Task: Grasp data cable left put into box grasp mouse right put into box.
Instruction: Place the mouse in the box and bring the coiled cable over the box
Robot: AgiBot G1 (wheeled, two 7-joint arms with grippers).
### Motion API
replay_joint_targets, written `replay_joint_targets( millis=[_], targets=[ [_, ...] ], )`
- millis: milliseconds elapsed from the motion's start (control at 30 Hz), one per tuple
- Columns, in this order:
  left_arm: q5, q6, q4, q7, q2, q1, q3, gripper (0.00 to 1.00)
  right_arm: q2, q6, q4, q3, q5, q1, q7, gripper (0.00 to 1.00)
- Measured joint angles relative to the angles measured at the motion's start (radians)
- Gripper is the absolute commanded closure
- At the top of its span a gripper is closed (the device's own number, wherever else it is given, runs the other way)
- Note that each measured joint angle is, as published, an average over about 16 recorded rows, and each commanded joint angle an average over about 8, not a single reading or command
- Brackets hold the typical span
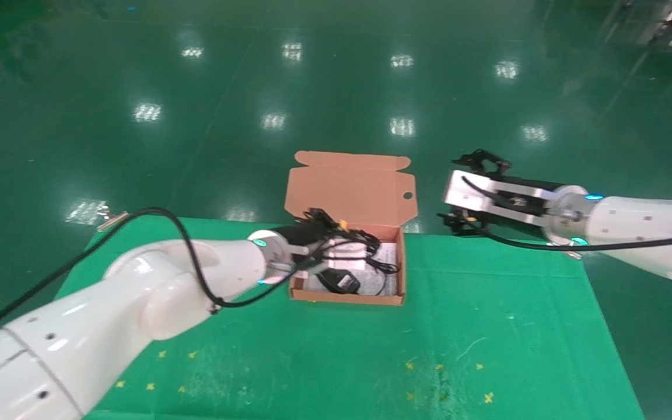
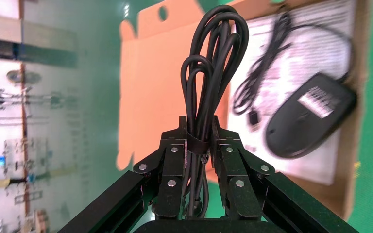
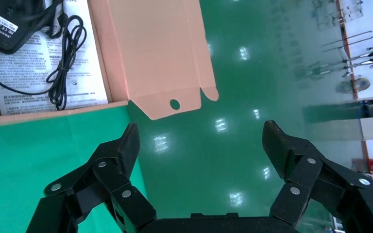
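Since the mouse (image 1: 339, 281) already sits in the box (image 1: 397, 268) at the table's (image 1: 487, 326) far edge, the left gripper (image 2: 197, 145) hangs above, clamping the data cable (image 2: 213, 73), while the right gripper (image 3: 199, 141) idles spread off the far-right corner.

We see a green table cover (image 1: 487, 326) with small yellow cross marks (image 1: 488, 398) on it. Around it is a shiny dark green floor (image 1: 336, 87) with bright spots of light. A white paper sheet with printed words (image 3: 34, 63) lies flat.
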Motion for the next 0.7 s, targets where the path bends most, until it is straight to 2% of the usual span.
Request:
replay_joint_targets(
  millis=[233,267,500,533,700],
  targets=[
    [-0.132,-0.070,0.020,0.043,0.002,-0.014,0.130,1.00,0.063,0.013,0.107,-0.016,-0.061,-0.010,0.106,0.00],
    [-0.148,-0.078,0.022,0.048,0.002,-0.016,0.145,0.91,0.070,0.015,0.120,-0.017,-0.069,-0.011,0.120,0.00],
    [-0.227,-0.112,0.031,0.070,0.003,-0.031,0.216,0.04,0.100,0.023,0.180,-0.027,-0.112,-0.016,0.185,0.00],
    [-0.233,-0.114,0.032,0.072,0.003,-0.032,0.222,0.00,0.102,0.024,0.184,-0.028,-0.116,-0.017,0.190,0.00],
    [-0.247,-0.120,0.033,0.075,0.001,-0.036,0.234,0.00,0.106,0.025,0.194,-0.030,-0.124,-0.017,0.200,0.00]
  ],
)
